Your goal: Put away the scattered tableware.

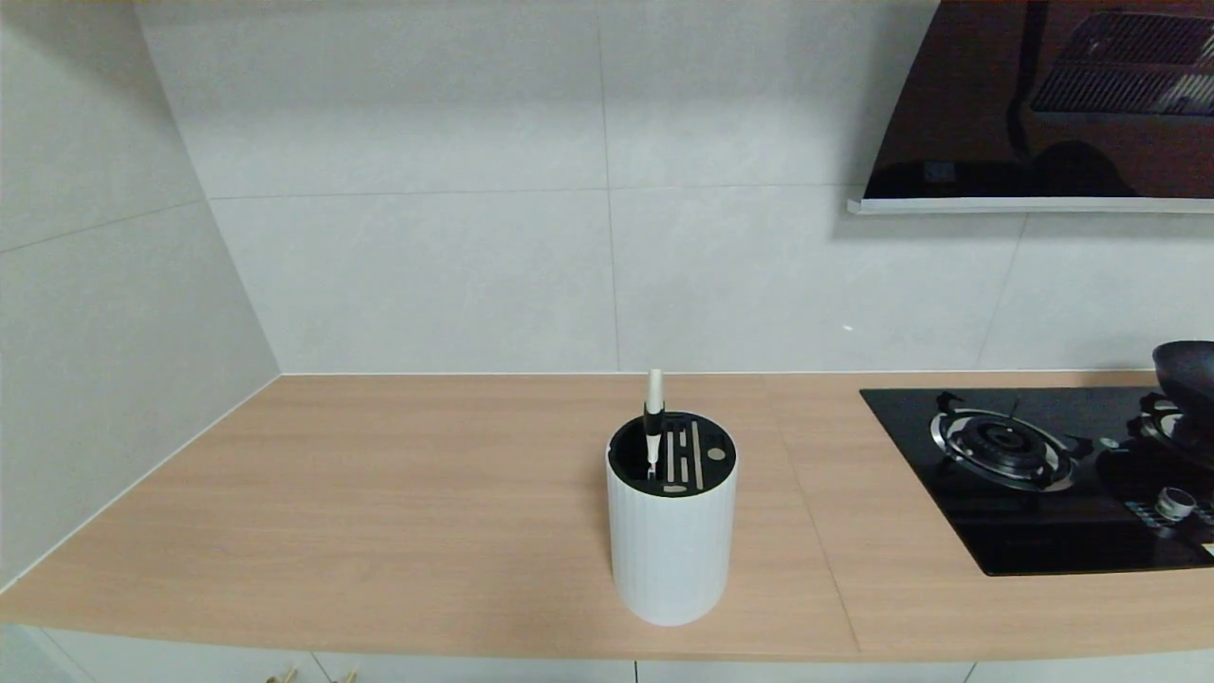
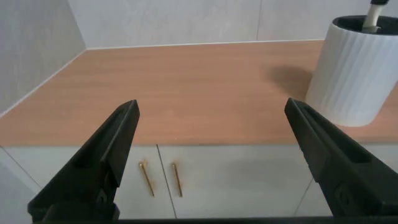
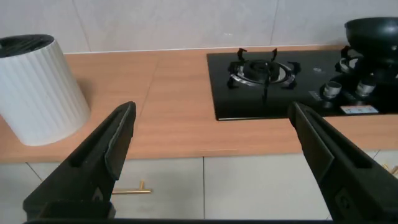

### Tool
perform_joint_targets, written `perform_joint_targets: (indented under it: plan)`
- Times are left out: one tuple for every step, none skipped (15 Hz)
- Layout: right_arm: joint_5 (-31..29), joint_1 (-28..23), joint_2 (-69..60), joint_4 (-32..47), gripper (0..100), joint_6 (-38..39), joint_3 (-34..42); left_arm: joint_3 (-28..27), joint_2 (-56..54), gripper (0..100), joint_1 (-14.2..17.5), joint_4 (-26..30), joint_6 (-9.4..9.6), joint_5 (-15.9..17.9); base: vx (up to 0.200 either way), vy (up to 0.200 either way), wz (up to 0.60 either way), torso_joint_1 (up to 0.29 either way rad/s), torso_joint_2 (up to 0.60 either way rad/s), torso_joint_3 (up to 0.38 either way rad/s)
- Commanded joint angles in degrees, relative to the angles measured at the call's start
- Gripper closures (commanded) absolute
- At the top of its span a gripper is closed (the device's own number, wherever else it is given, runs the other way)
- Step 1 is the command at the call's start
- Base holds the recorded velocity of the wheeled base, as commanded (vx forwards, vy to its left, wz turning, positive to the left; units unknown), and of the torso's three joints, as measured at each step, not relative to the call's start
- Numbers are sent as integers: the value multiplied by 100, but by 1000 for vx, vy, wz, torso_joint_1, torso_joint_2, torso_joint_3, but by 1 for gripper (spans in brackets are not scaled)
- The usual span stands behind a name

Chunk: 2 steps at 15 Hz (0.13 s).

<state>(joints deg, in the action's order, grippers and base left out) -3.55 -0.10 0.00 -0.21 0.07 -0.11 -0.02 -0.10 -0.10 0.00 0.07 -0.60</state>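
One utensil (image 1: 653,417) stands upright in the white holder (image 1: 671,550) mid-counter (image 1: 379,493), its working end sunk in a slot, type unclear; left gripper (image 2: 211,109) and right gripper (image 3: 212,110) both gape empty before the front edge; a pot (image 1: 1186,375) is cut off at the right.

1. The holder (image 1: 671,541) stands on the countertop (image 1: 379,493), near its front edge
2. A utensil (image 1: 653,417) stands upright in the holder's left side
3. The hob (image 1: 1034,503) lies right of the holder, well apart, with a pan (image 1: 1186,375) on its far right burner
4. The hood (image 1: 1043,104) hangs above the hob
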Motion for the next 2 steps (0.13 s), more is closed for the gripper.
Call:
perform_joint_targets:
  plan:
    - [-6, 1, 9, 21, 0, 10, 11, 2, 10, 0, 1, 0, -25, -2, 0, 0, 0, 0, 0, 0]
    - [-6, 1, 9, 12, 0, 19, 11, 2, 10, 0, 1, 0, -25, -2, 0, 0, 0, 0, 0, 0]
